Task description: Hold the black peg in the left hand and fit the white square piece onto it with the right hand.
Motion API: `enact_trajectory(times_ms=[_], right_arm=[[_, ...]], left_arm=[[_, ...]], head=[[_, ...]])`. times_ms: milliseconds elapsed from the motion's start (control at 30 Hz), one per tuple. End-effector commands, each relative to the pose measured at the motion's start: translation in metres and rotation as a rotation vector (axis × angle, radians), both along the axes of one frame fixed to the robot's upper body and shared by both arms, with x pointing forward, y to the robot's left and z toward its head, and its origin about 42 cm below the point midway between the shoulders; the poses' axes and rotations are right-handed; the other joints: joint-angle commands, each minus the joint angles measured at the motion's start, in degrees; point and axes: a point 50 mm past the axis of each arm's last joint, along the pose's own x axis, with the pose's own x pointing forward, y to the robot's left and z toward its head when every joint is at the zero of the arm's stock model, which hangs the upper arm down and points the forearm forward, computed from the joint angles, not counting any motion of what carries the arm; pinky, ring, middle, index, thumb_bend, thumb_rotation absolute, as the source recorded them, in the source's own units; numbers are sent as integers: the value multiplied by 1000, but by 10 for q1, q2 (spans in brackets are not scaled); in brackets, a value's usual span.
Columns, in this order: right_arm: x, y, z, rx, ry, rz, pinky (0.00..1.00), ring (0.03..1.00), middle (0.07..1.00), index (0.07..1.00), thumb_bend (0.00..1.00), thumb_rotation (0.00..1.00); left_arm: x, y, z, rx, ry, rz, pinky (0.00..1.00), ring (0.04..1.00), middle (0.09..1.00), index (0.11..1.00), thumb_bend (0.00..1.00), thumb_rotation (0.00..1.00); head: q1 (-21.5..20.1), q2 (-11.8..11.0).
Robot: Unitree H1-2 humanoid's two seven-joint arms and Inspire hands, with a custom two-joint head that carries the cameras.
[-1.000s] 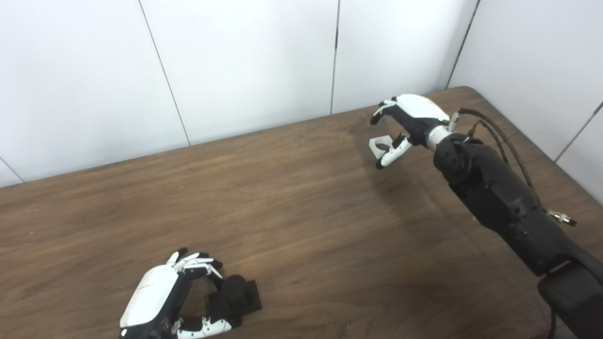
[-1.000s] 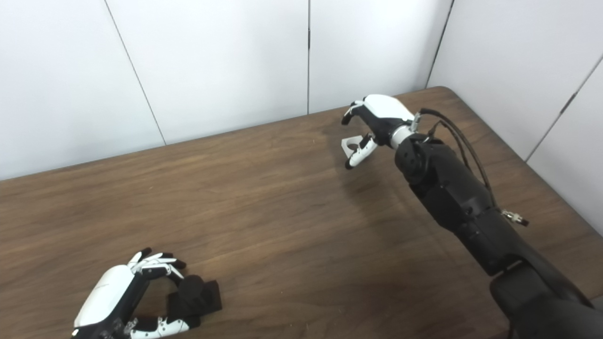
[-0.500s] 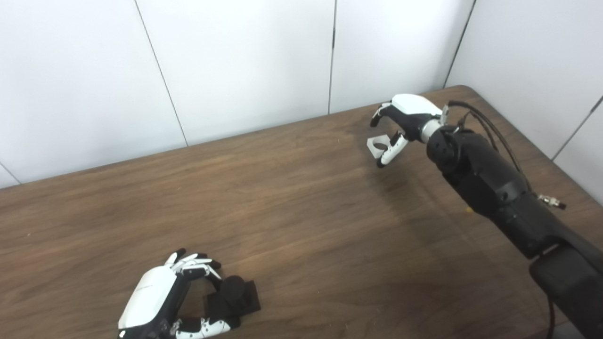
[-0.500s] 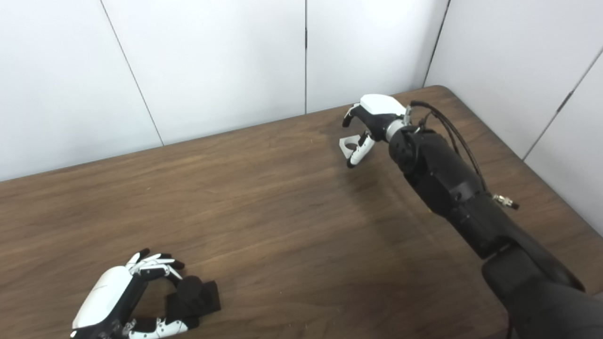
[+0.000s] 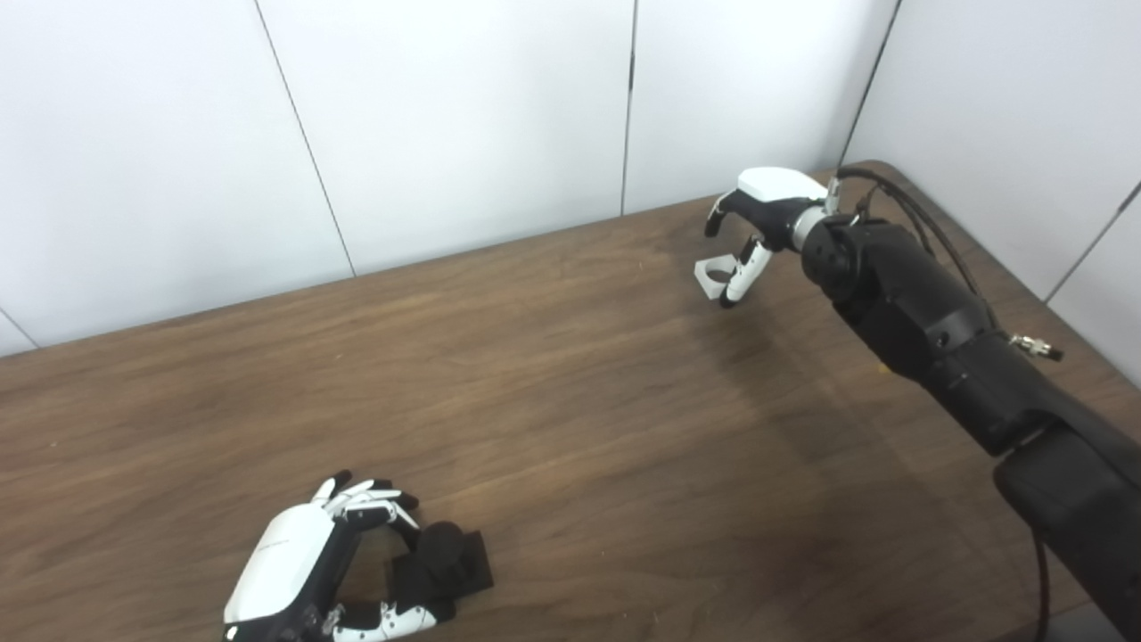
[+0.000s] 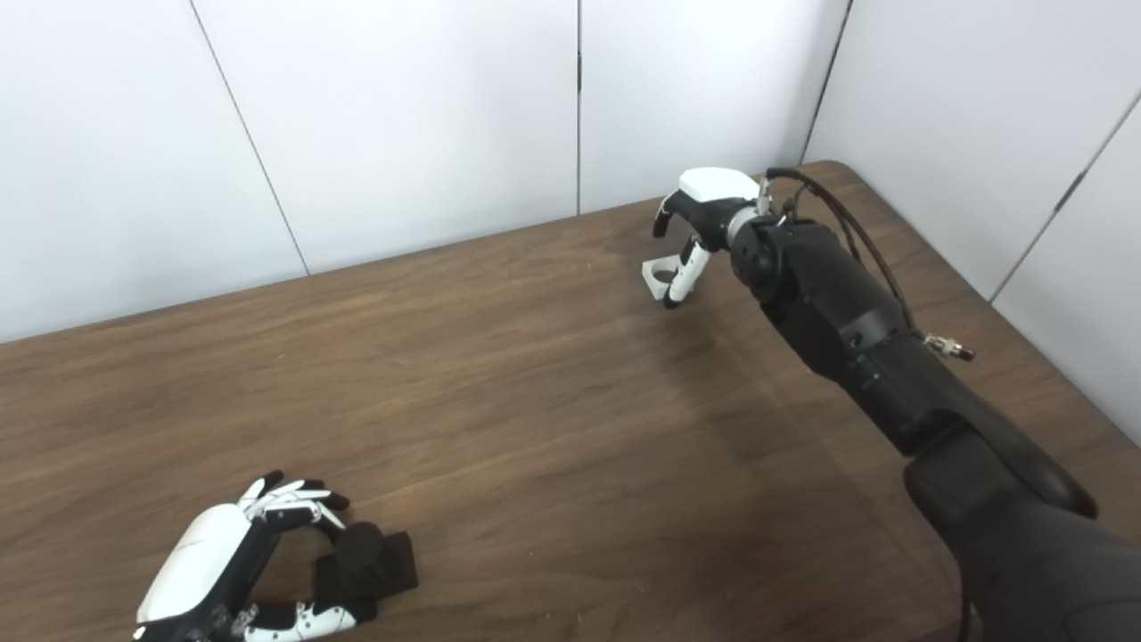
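At the far right corner of the brown wooden counter [image 5: 570, 401], right hand [image 5: 758, 223] arches open-fingered over the white square piece with round hole [image 5: 710, 273], thumb beside it. Near front edge, left hand [image 5: 307, 566] cups the black peg on its square base [image 5: 443, 560], fingers curled around; firm grip unclear. Wide bare counter between.

Bright, even light; soft shadows; slightly soft focus.

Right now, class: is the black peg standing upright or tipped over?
Upright: the black peg stands on its square base, flat on the table.
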Motion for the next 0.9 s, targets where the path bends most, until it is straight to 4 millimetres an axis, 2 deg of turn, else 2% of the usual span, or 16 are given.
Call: enact_trajectory(times_ms=[0,400,867], right_arm=[[11,-1,36,-14,-77,-11,941,971,880,690,842,168],[12,-1,32,-3,-51,-39,918,969,887,655,836,145],[10,3,17,12,-27,-31,901,967,890,630,850,139]], left_arm=[[-7,2,-6,19,33,-4,998,858,763,484,520,46],[-7,2,-4,21,29,-5,998,857,763,484,520,46],[-7,1,-4,19,20,-8,1000,855,758,484,521,47]], head=[[0,1],[1,5],[2,10]])
